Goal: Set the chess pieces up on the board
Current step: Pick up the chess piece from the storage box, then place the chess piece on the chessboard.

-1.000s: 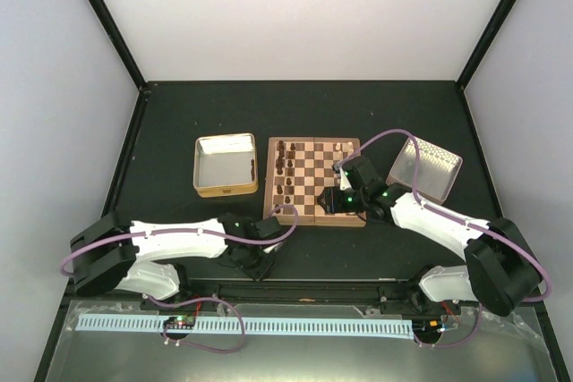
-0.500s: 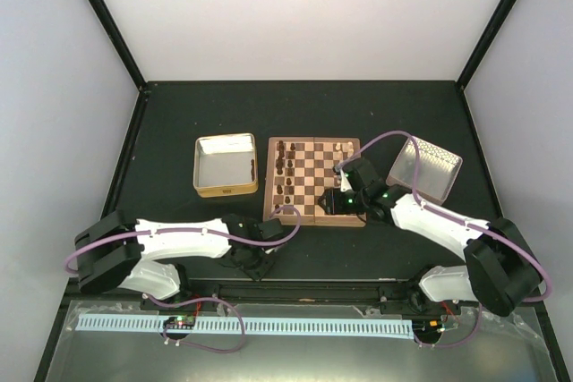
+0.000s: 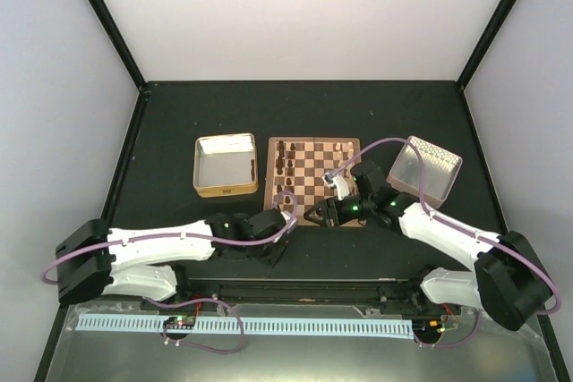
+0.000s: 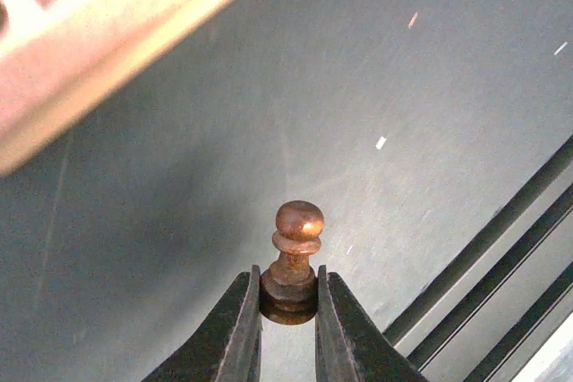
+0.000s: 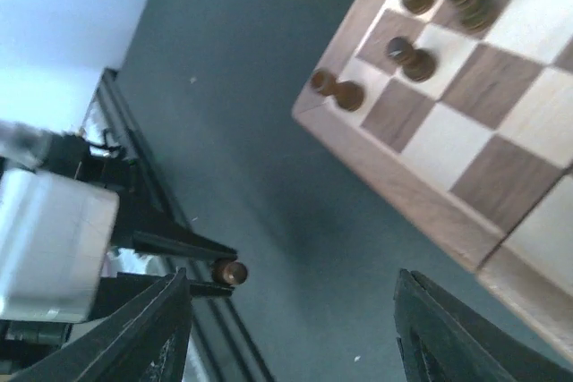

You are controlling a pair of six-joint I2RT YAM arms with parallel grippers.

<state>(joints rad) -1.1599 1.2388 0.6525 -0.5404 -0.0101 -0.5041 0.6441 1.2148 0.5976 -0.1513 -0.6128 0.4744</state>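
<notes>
L gripper (image 4: 287, 291) just closes on dark pawn (image 4: 296, 237) beside board (image 3: 315, 145); R gripper (image 5: 291, 315) widens, empty. Pawn ready for placing.

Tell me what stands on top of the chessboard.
Dark pieces stand in the two left columns of the board; a few pale pieces stand at its far right corner. The right gripper covers the near right squares.

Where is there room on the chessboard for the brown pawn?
On the board the middle squares are bare, between the dark pieces crowding its left edge and the right arm over its near right corner.
</notes>
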